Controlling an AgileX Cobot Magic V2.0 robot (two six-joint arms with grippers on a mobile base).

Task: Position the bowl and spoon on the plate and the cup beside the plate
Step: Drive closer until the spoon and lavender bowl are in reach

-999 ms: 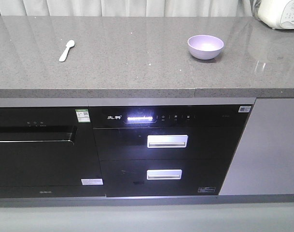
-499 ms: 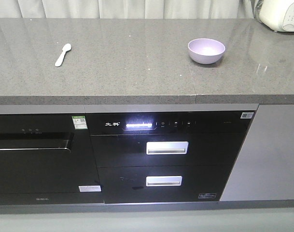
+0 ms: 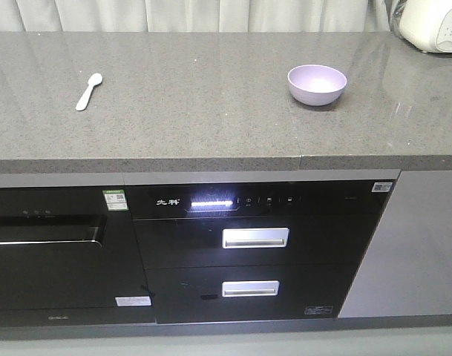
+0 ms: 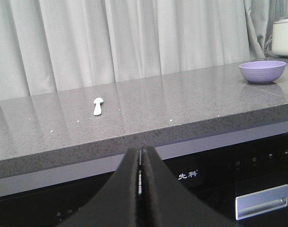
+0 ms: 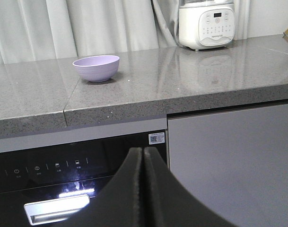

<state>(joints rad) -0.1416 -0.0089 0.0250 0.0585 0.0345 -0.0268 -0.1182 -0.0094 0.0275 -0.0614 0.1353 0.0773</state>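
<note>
Though well apart, spoon (image 3: pixel 88 91) and bowl (image 3: pixel 317 84), white appliance (image 3: pixel 433 26) beyond

One bowl (image 3: pixel 317 84) and one spoon (image 3: pixel 88 91) are sitting on the single counter (image 3: pixel 196 104); one white appliance (image 3: pixel 433 22) is standing at the back, and two drawer handles (image 3: pixel 255 237) (image 3: pixel 250 288) are showing below.
</note>
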